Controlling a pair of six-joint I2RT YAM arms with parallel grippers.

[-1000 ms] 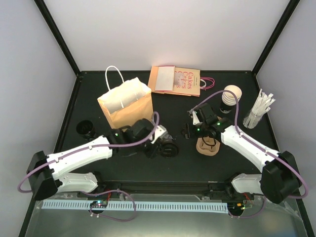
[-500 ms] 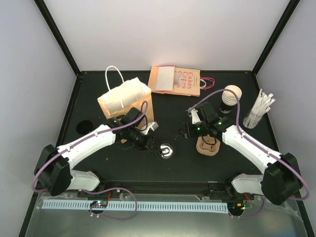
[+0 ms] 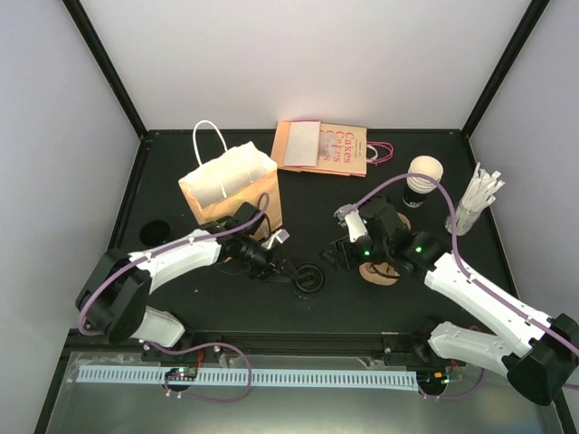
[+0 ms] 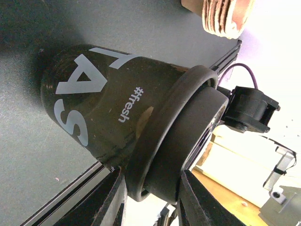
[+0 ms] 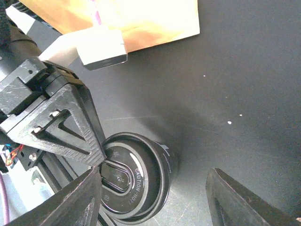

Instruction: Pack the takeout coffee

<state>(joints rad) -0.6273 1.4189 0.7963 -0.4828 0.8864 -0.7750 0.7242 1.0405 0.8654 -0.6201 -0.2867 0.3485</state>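
Left gripper (image 4: 151,188): jaws narrow, closed on the takeout coffee (image 4: 108,108). The two fingers (image 4: 115,200) pinch one edge of the black lid (image 4: 174,141) between them, pressing on its rim. White lettering on the cup wall, "#fresh" legible.

Cup: lid on and facing up in the top view; the right wrist view shows raised text on it. The base looks to be on the table (image 5: 244,70), but I cannot tell if it is dead upright or slightly tilted. It is outside the paper bag (image 3: 231,185), on the near side of the bag's right corner, between the bag and the brown cup carrier (image 3: 384,271).

Left arm (image 3: 172,258): stretched low across the table from its base towards the centre.

Right gripper (image 5: 153,188): jaws part open, nothing between them. It hangs above the table just right of the cup, not touching it, and its camera looks down on the lid and on the left gripper's black finger against the lid.

Right arm (image 3: 479,289): passes over the cup carrier and hides part of it.

Further out:
- Paper bag upright, mouth open, white handle up, left of centre
- Printed paper bag folded flat at the back edge
- Stack of black cups (image 3: 423,174), no lids, cream inside, back right
- White straws (image 3: 475,201) far right, well apart from the held cup
- Small dark round item (image 3: 154,231) at far left, not identifiable
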